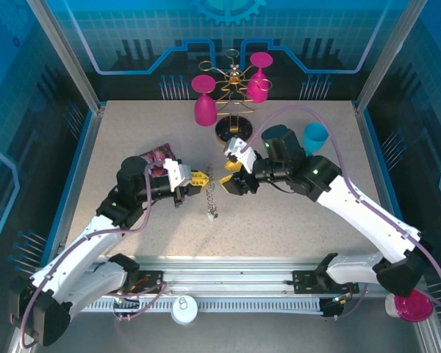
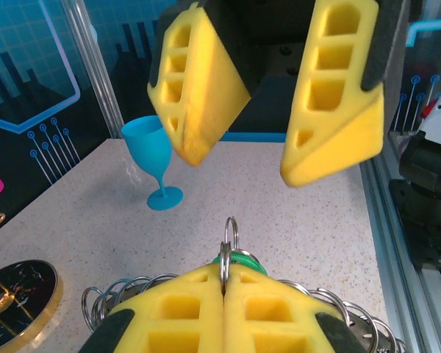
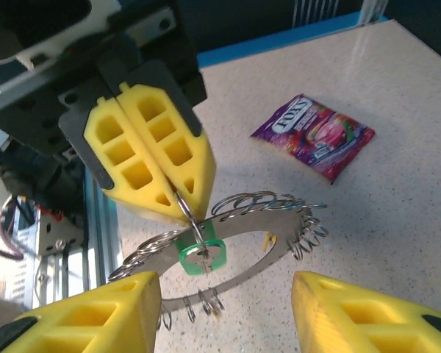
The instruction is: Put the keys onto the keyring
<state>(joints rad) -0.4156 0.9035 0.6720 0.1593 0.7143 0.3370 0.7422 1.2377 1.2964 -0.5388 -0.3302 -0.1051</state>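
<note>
We see a speckled, stone-look beige table [image 1: 294,220] with 2 white-and-black arms meeting at its middle. At the far edge stands a brass-wire rack [image 1: 234,92] on a round black base, with 2 glossy pink glasses [image 1: 204,99] at it. A matte blue plastic glass [image 1: 316,138] stands to its right. A shiny purple packet [image 3: 312,136] lies flat on the table left of centre.

The left gripper [image 1: 201,178] has blocky yellow fingers [image 3: 151,154] with square hollows. They are pressed flat together and pinch a thin wire split ring [image 3: 195,220]. The right gripper [image 1: 230,173] faces it, its wedge-shaped jaws standing wide with nothing between them.

The keyring [image 3: 268,222] is a flat grey steel band strung with many small wire coils. It hangs in the air over mid-table, under and between the 2 grippers. The left gripper holds it up off the table. From the pinched split ring hangs 1 key [image 3: 214,257] with a square green plastic head, seen against the band's opening.
</note>
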